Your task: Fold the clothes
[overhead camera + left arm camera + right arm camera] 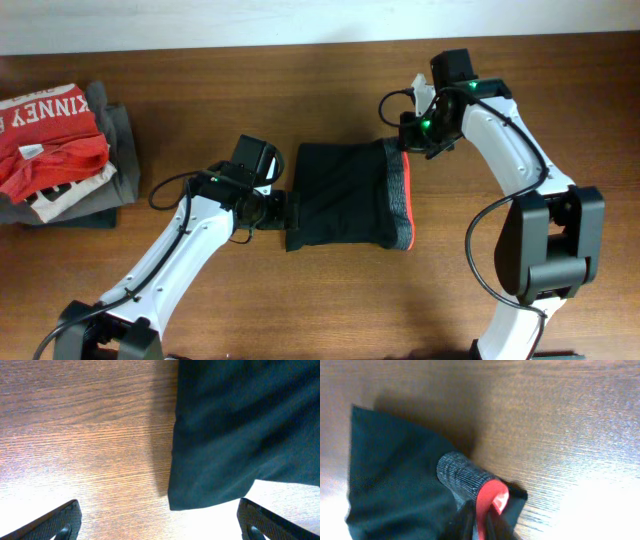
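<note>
In the overhead view both pincers' fingertips are hiding under their own housings, so their jaws are hard to read there. The pants (345, 195) are lying as a folded black block on the surface (300, 80), spanning from the left pincer (285, 207) at one edge to the right pincer (408, 140) at the opposite far corner. The grey waistband (393, 190) and its red-orange trim (407, 200) are running down the side nearer the right pincer. Well beyond the left pincer, a red T-shirt (50, 140) is resting on grey garments (118, 150), partly cut off by the frame.

In the left wrist view only the finger (60, 522) tips are showing, cropped at the bottom. The left pincer (159, 512) is standing released, jaws wide apart. A blurred black corner of the pants (240, 435) is reaching down between them, touching neither.

In the right wrist view the right pincer (482, 522) is mostly cut off below. Its dark fingers (465, 521) are clenching the red-orange trim (492, 497); the ribbed waistband (462, 477) is curling just ahead of them, with the black cloth of the pants (395, 485) spreading beyond.
</note>
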